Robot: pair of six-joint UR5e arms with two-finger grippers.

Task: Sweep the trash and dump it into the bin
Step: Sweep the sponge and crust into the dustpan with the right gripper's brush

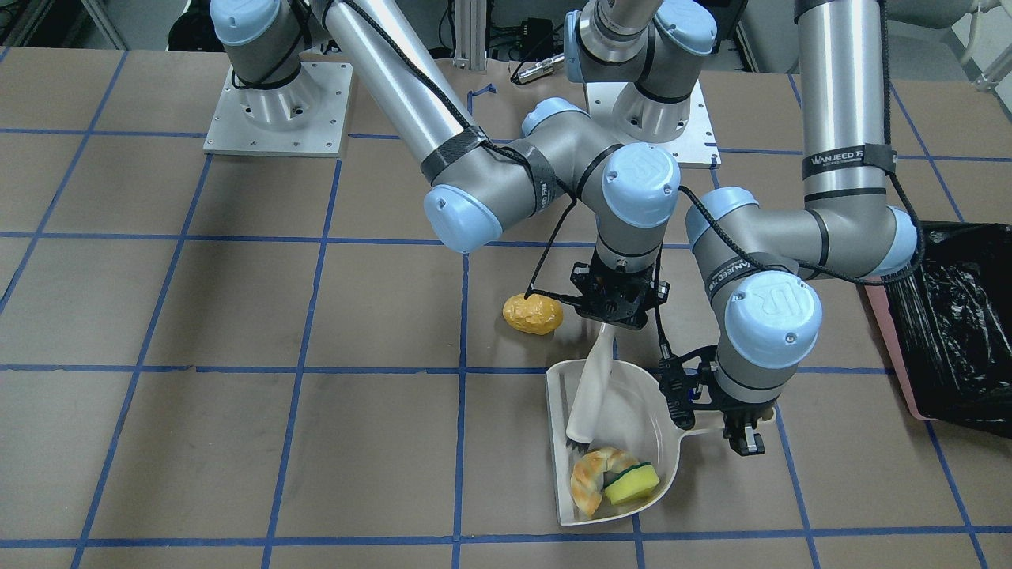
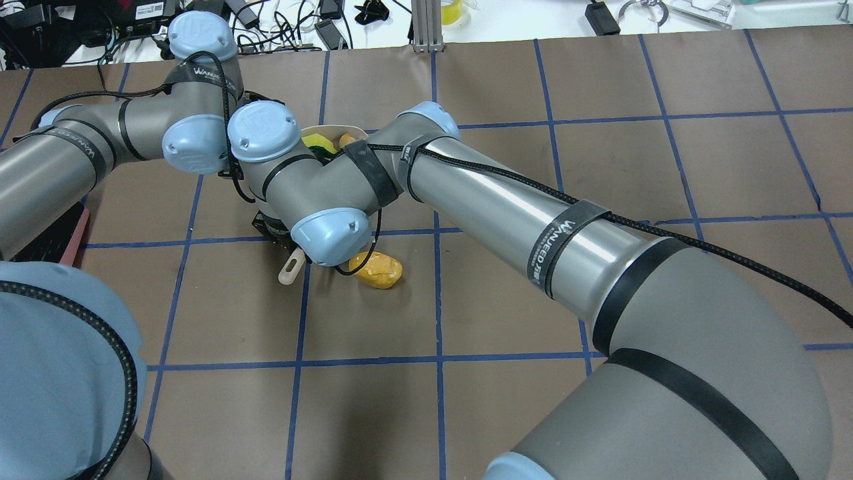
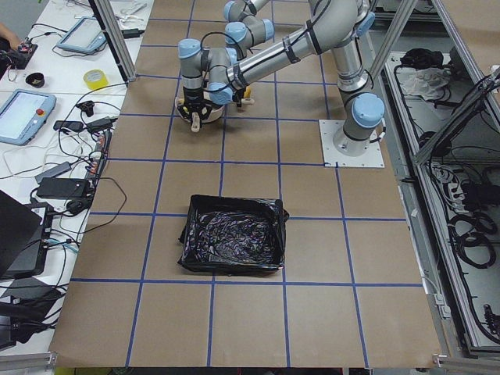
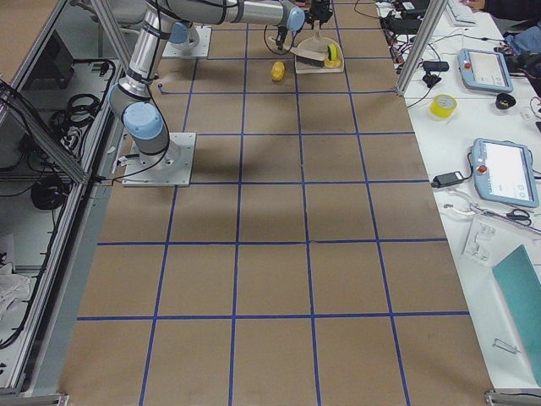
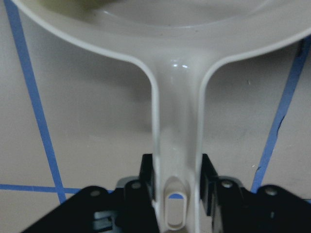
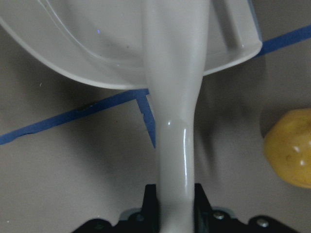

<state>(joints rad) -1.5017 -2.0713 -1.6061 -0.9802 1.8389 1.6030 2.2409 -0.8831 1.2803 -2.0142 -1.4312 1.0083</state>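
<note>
The cream dustpan [image 1: 636,395] is held above the table with the croissant piece [image 1: 594,478] and the yellow-green sponge wedge [image 1: 632,484] inside it. The orange-yellow potato lump [image 1: 533,314] lies on the table outside the pan, beside my right gripper. My right gripper [image 1: 613,320] is shut on the cream brush handle [image 6: 175,97]. The brush [image 1: 591,387] reaches into the pan with its bristles next to the croissant. My left gripper [image 1: 739,431] is shut on the dustpan handle [image 5: 177,145]. The bin [image 1: 957,316], pink-sided with a black bag, stands apart on my left.
The table is brown paper with a blue tape grid. In the overhead view both arms cross over the dustpan [image 2: 333,128] and hide most of it. The potato [image 2: 378,270] lies just right of the brush handle's end [image 2: 291,268]. The arm base plates stand at the near edge.
</note>
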